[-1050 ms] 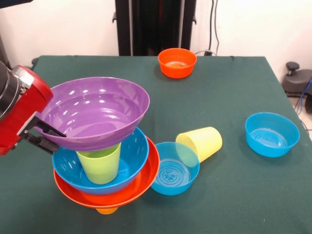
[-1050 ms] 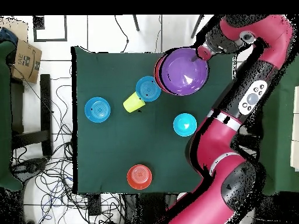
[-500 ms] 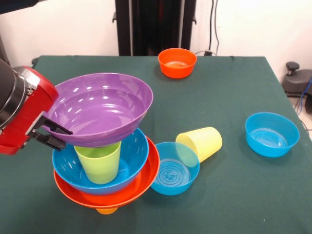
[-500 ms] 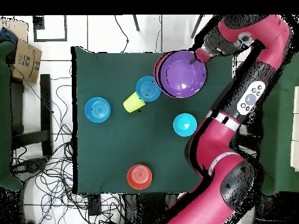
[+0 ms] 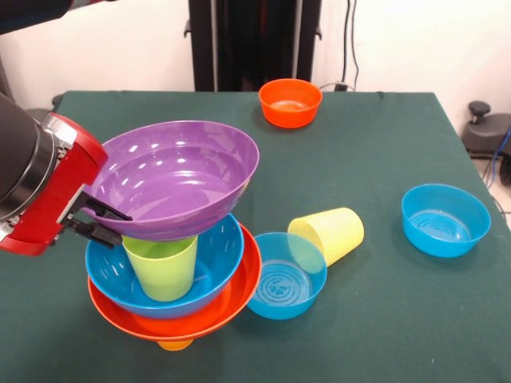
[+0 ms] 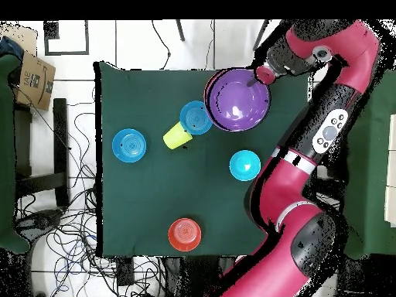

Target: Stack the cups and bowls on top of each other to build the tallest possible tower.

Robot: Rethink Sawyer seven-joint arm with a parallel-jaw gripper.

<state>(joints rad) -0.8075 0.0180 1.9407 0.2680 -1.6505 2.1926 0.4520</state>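
My gripper (image 5: 97, 222) is shut on the left rim of the large purple bowl (image 5: 176, 179), which tilts slightly over the tower. The bowl's underside meets the rim of the lime green cup (image 5: 163, 268). That cup stands upright in the big blue bowl (image 5: 217, 257), which is nested in the wider orange bowl (image 5: 244, 294) over an orange cup (image 5: 174, 345). From overhead the purple bowl (image 6: 238, 99) hides the tower, with the gripper (image 6: 256, 76) at its rim.
A pale yellow cup (image 5: 327, 233) lies on its side beside a medium blue bowl (image 5: 283, 276) that leans against the tower. Another blue bowl (image 5: 445, 219) stands at the right and a small orange bowl (image 5: 290, 101) at the far edge. Overhead, a small blue bowl (image 6: 244, 165) sits near the arm.
The gripper has carried the purple bowl a little to the right in the front view, so it is more centred over the green cup. Nothing else moved.
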